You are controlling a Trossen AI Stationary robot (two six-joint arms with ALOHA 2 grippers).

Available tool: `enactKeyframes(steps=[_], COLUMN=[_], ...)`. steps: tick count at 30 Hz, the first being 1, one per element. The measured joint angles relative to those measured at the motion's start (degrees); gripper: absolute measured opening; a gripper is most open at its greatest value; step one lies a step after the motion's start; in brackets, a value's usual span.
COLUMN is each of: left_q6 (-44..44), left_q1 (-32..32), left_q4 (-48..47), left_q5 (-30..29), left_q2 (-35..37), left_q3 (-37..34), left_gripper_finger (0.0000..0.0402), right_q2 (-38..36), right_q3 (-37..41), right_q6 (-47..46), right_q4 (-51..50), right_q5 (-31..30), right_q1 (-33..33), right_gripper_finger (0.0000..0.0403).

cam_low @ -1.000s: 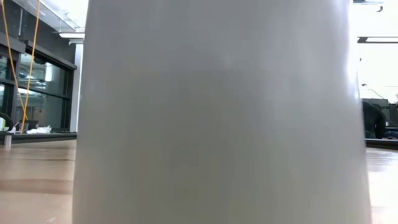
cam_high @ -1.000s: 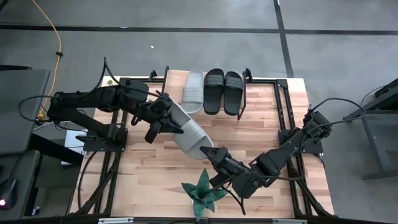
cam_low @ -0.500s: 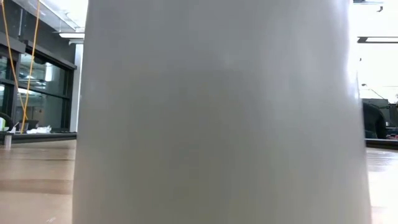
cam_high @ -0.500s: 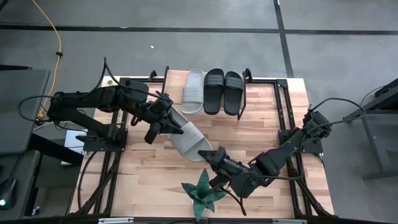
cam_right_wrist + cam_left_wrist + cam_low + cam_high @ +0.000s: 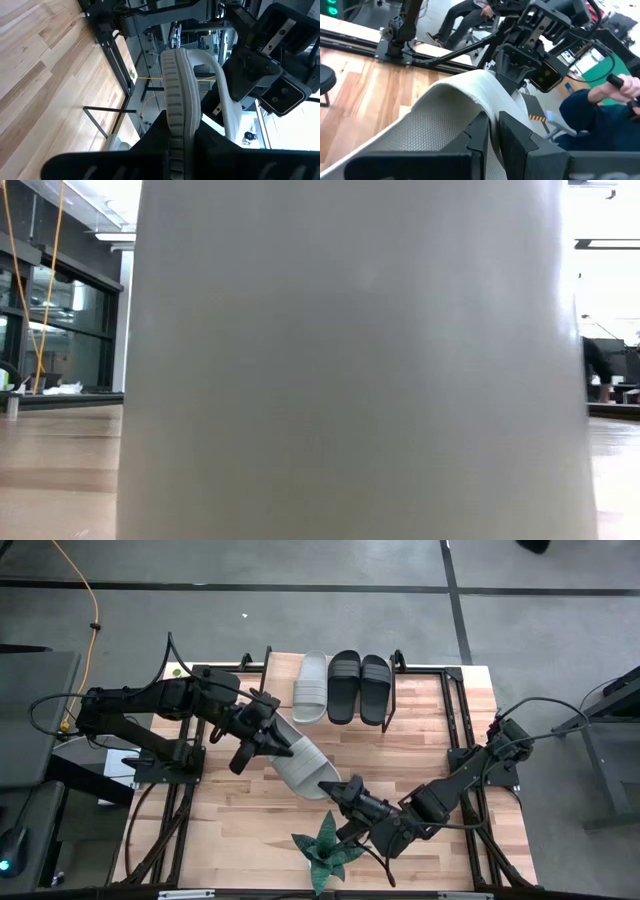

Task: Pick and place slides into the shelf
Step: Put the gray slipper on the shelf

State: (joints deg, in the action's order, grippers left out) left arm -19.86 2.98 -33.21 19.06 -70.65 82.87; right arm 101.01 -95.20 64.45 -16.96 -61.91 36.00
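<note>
Grey slide (image 5: 300,762), gripped by left claw (image 5: 270,740), right claw (image 5: 345,790)

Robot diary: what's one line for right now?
left hand: gripping grey sandal | right hand: gripping same sandal | shelf: three sandals

your left gripper (image 5: 283,747) reaches in from the table's left edge, its dark fingers (image 5: 485,131) clamped on one end of a pale grey-beige slide sandal (image 5: 303,763); your right gripper (image 5: 342,789) pinches the other end.
</note>
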Motion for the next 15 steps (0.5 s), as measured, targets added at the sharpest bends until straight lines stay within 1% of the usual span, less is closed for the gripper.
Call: enactKeyframes(steps=[6,8,11,15], left_q6=[3.08,4.53,4.72,5.16], left_q1=[0.0,0.0,0.0,-0.02], left_q4=[-0.04,-0.04,-0.11,-0.03], left_q5=[0.46,0.99,0.37,-2.22], left_q2=[0.0,0.0,0.0,0.0], left_q3=[0.0,0.0,0.0,0.0], left_gripper_finger=[0.0031,0.0037,0.0065,0.0123], right_q2=[0.0,0.0,0.0,0.0], right_q3=[0.0,0.0,0.0,0.0], right_q6=[-0.51,-0.54,-0.59,-0.82], right_q4=[-0.01,-0.01,0.01,0.03], right_q5=[0.71,1.06,1.33,1.31], right_q1=[0.01,-0.01,0.01,0.0], right_gripper_finger=[0.0005,0.0005,0.0005,0.0005])
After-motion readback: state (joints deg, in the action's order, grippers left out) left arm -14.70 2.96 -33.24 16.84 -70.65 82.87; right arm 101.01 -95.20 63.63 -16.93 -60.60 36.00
